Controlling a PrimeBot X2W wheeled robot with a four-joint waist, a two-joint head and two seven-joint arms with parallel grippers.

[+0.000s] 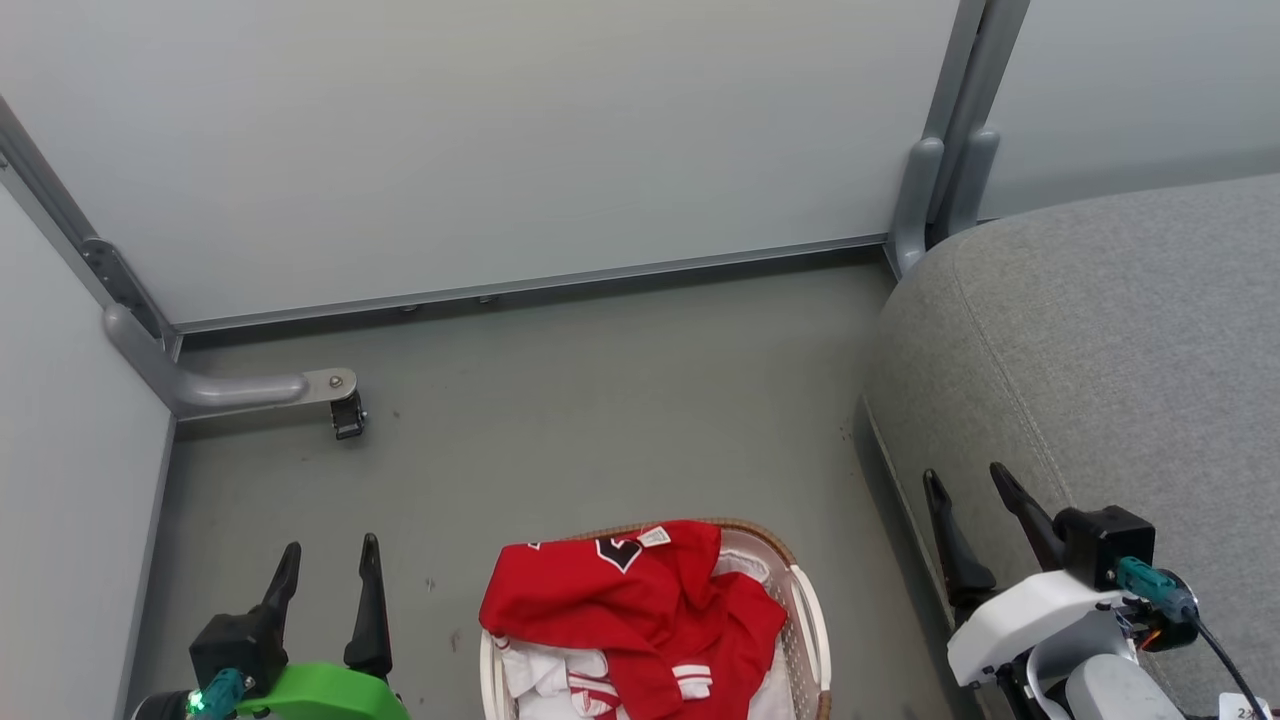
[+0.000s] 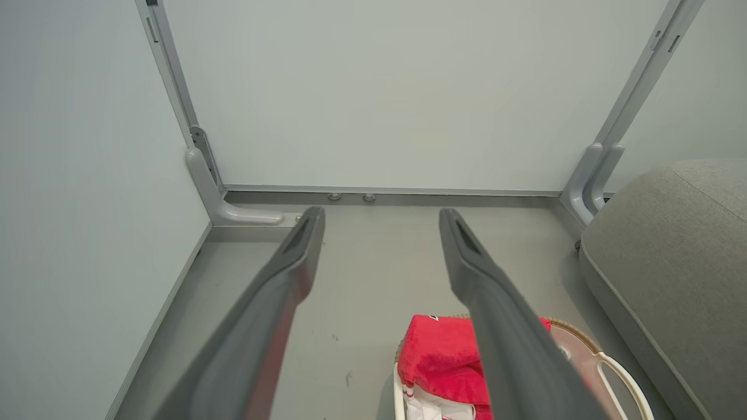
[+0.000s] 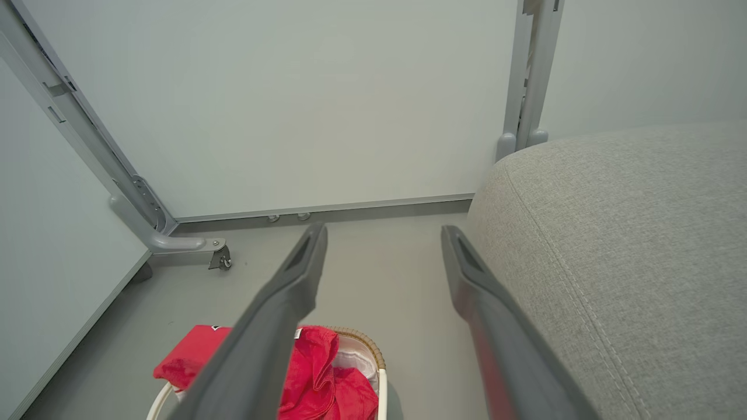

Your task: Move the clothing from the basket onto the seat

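– Looking for the clothing (image 1: 640, 600)?
– Heaped in the basket (image 1: 812, 625), on the floor beside the seat (image 1: 1100, 350).
– And the left gripper (image 1: 331, 545), the right gripper (image 1: 965, 475)?
– Both spread apart, holding nothing.

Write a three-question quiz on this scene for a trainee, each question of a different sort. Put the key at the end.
1. True or false: the left end effector and the right end effector are both open and hold nothing.
2. Fill in: the grey seat stands on the robot's ___ side.
3. Choose one. The red clothing lies:
A. in the basket, partly draped over its rim
B. on the seat
C. in the left end effector

Key: 1 true; 2 right; 3 A.
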